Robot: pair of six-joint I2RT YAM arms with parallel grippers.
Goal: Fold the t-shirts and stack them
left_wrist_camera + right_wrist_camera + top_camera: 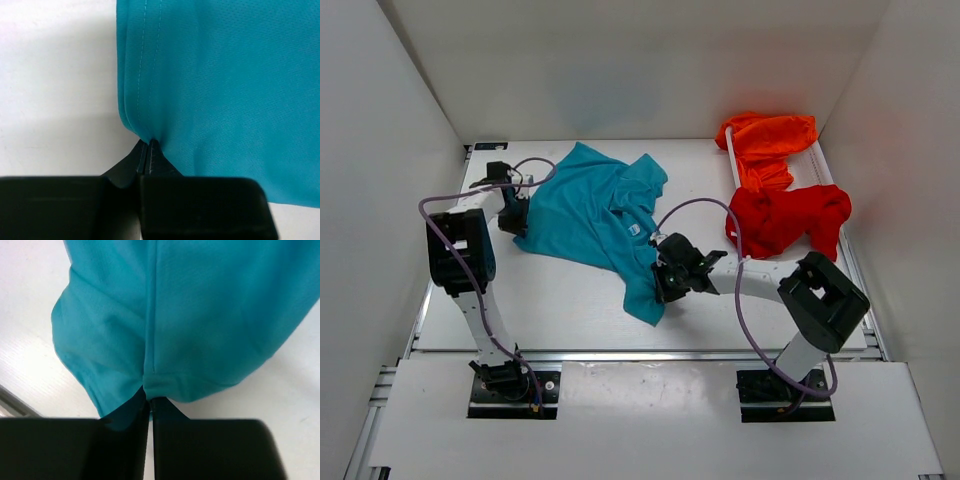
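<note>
Pinching the teal-blue t-shirt (590,215) with both tools. Left tool (147,149) clamping shut on a stitched hem at the shirt's left edge. Right tool (150,399) clamping shut on a seamed fold at the shirt's near, lower end. Lying rumpled and slantwise across the middle of the worktop (560,300), between the two arms, with one sleeve toward the back wall.

Judging the step in hand as taking hold of this shirt for spreading it flat ahead of the first fold. Doing it well probably meaning raising both tools together and evenly. Drawing them apart only until the cloth between is going taut, and not tugging past that, with such thin pinches likely slipping off under a jerk. Seeing, in the left wrist view, several stitched layers bunching at the pinch, so possibly catching front and back together. Worth checking before pulling, to avoid dragging a crease into the spread.

Turning to the white basket (732,158) at the right rear: barely showing, only a strip of rim peeking out beside the cloth. Carrying the orange t-shirt (765,140) heaped at its far end and the red t-shirt (785,218) draping over its near end. Not being able to tell how much of either is sitting inside rather than hanging over the rim. Both lying unfolded, well apart from the teal-blue one. Not yet stacking anything.
</note>
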